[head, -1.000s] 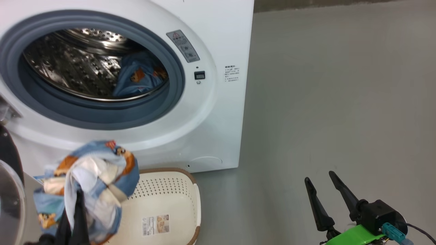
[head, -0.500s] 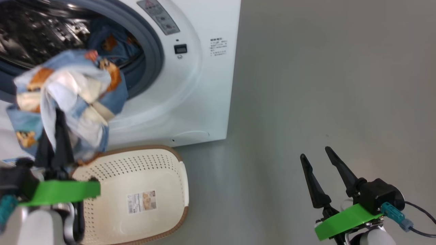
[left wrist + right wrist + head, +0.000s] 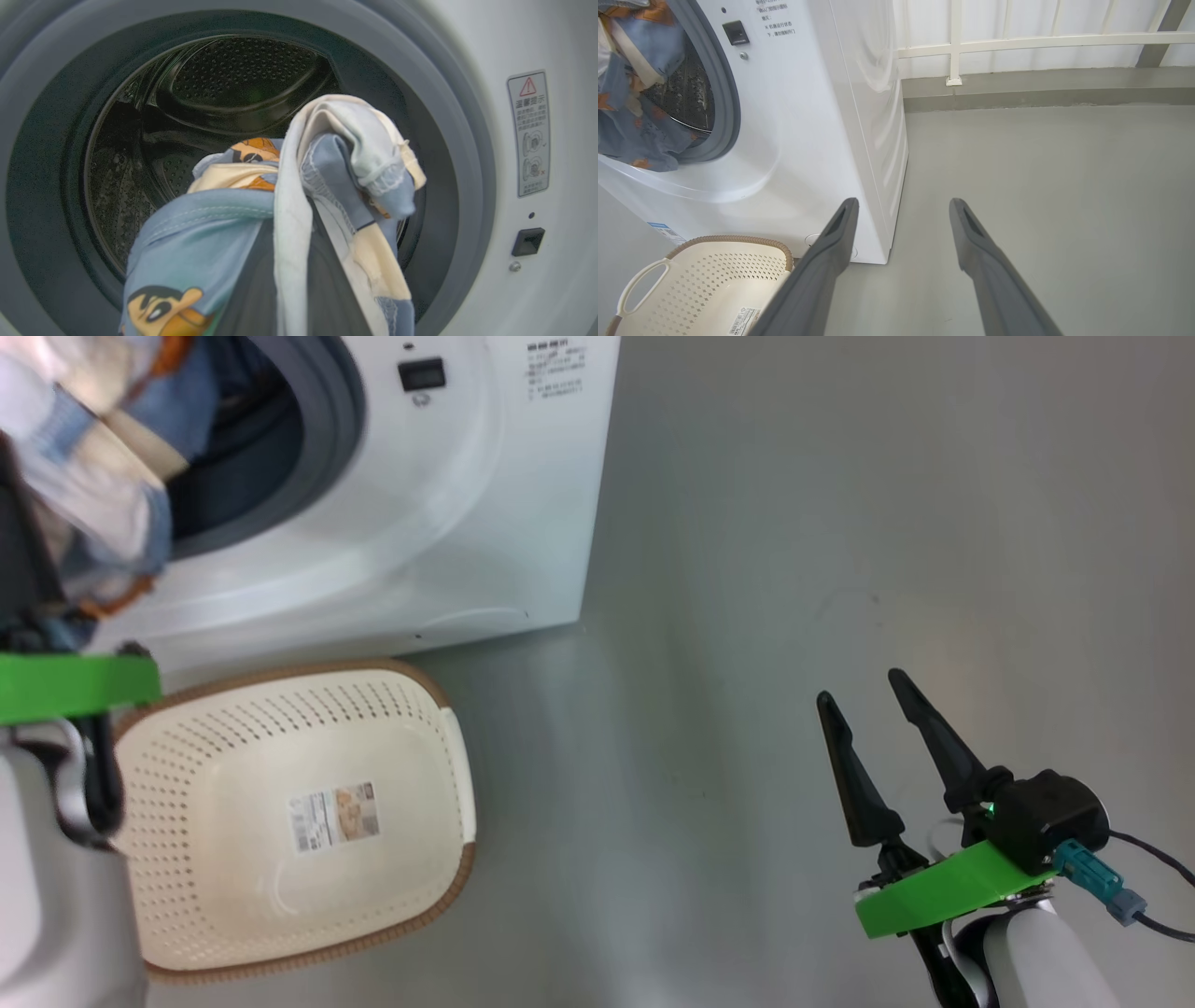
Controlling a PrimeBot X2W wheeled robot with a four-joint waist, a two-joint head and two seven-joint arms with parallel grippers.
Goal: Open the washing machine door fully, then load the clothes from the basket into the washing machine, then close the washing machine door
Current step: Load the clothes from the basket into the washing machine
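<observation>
My left gripper [image 3: 299, 233] is shut on a bundle of the clothes [image 3: 327, 154], light-blue cartoon-print fabric with white cloth, draped over its dark fingers. The bundle [image 3: 93, 476] hangs at the mouth of the washing machine [image 3: 448, 523], just in front of the grey gasket and dark steel drum [image 3: 233, 79]. From the right wrist, the clothes [image 3: 630, 107] reach over the opening's lower lip. The basket [image 3: 464, 775] stands on the floor below, holding only its paper label. My right gripper [image 3: 859, 687] is open and holds nothing, out to the right over bare floor. The washing machine door is out of view.
Grey floor [image 3: 840, 523] stretches right of the machine. A white railing [image 3: 1017, 42] on a low kerb closes the back. The basket [image 3: 714, 280] sits close against the machine's front foot, left of my right fingers [image 3: 831, 261].
The head camera has tilted down and the picture shifted. My left gripper has carried the clothes up from above the basket to the drum opening. The right gripper stays open.
</observation>
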